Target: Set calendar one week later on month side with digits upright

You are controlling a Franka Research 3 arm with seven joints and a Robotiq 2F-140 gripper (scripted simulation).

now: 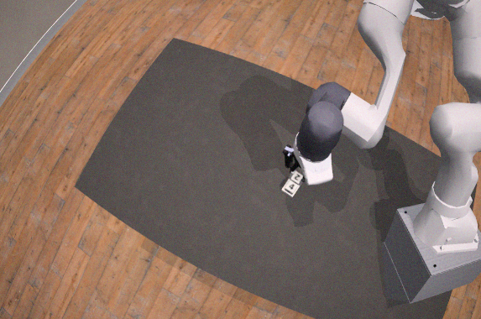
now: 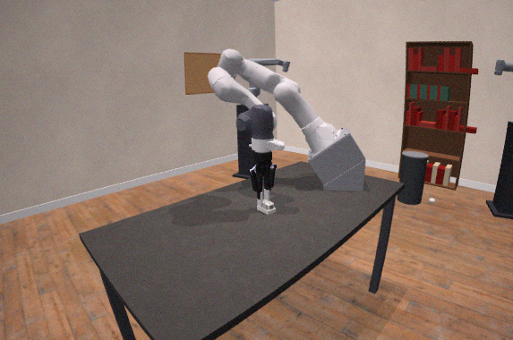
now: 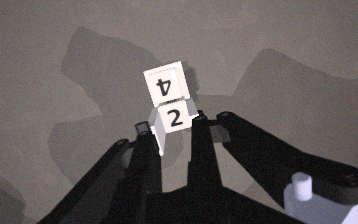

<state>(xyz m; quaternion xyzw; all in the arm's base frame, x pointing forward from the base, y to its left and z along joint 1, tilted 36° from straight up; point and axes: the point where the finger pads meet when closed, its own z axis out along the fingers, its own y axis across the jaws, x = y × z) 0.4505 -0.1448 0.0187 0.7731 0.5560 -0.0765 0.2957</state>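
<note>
White cube "2" [image 1: 296,176] [image 3: 175,118], gripped by my fingers (lower centre, wrist view), adjoins cube "4" [image 1: 291,187] [image 3: 164,87].

The dark tabletop [image 1: 186,138] [image 2: 235,250] [image 3: 280,30] carries the small white tray [image 1: 285,193] [image 2: 267,212] [image 3: 161,150].

"4" [image 1: 291,186] [image 3: 164,87], "2" [image 1: 296,177] [image 3: 175,118] on cube tops

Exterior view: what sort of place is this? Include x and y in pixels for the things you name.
Probably a robotics lab or study-like room: a robot arm [image 1: 388,80] [image 2: 261,76] is mounted on a dark table [image 1: 174,147] [image 2: 235,259], with a bookshelf [image 2: 404,112] and a corkboard [image 2: 200,73] by the walls.
</note>
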